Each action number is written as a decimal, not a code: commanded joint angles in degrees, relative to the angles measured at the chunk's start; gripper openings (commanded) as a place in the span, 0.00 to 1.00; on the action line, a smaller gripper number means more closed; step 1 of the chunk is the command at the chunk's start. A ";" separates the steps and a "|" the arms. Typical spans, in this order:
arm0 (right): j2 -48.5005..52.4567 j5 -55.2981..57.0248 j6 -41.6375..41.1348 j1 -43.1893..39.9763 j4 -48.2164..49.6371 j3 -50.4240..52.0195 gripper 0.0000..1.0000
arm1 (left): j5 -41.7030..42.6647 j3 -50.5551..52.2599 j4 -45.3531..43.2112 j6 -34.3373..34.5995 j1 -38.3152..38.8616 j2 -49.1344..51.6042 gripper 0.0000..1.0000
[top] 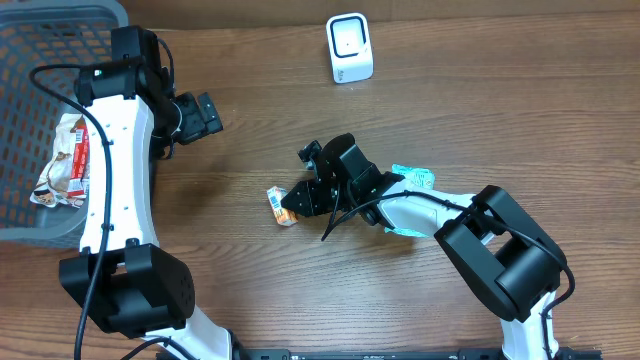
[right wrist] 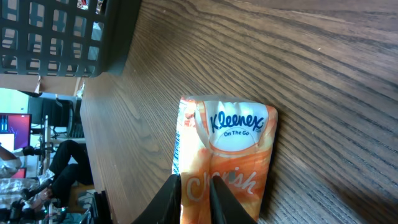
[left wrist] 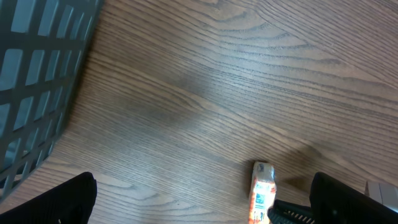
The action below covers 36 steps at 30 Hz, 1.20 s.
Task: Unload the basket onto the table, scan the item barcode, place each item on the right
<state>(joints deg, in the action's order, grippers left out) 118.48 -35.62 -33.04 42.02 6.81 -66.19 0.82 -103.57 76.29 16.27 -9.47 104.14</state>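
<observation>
An orange Kleenex tissue pack (top: 281, 204) lies on the wooden table, also seen in the right wrist view (right wrist: 233, 155) and the left wrist view (left wrist: 263, 191). My right gripper (top: 300, 198) is at the pack's right end. Its two fingers stand only a narrow gap apart, with a strip of the orange wrapper between them (right wrist: 196, 202). The white barcode scanner (top: 350, 48) stands upright at the back of the table. My left gripper (top: 205, 113) hangs wide open above bare wood, left of the pack, with nothing between its fingers (left wrist: 202, 208).
A grey plastic basket (top: 30, 110) at the left edge holds snack packets (top: 65, 160). A teal packet (top: 413, 178) lies partly under my right arm. Bare wood stretches between the pack and the scanner.
</observation>
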 commanded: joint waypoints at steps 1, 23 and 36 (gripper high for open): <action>0.44 -0.04 0.04 -0.11 0.17 0.35 0.18 | -0.15 -1.11 -0.04 -1.05 -0.15 -1.88 1.00; -6.21 6.12 5.07 0.79 -3.56 -0.68 0.23 | -0.15 -1.11 -0.07 -1.05 -0.15 -1.88 1.00; -5.77 30.73 15.65 12.11 -7.80 -3.74 0.04 | -0.15 -1.11 -0.07 -1.05 -0.15 -1.88 1.00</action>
<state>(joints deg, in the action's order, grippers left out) 113.95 -13.67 -20.80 52.84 -1.65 -68.36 0.82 -103.57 76.27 16.25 -9.47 104.14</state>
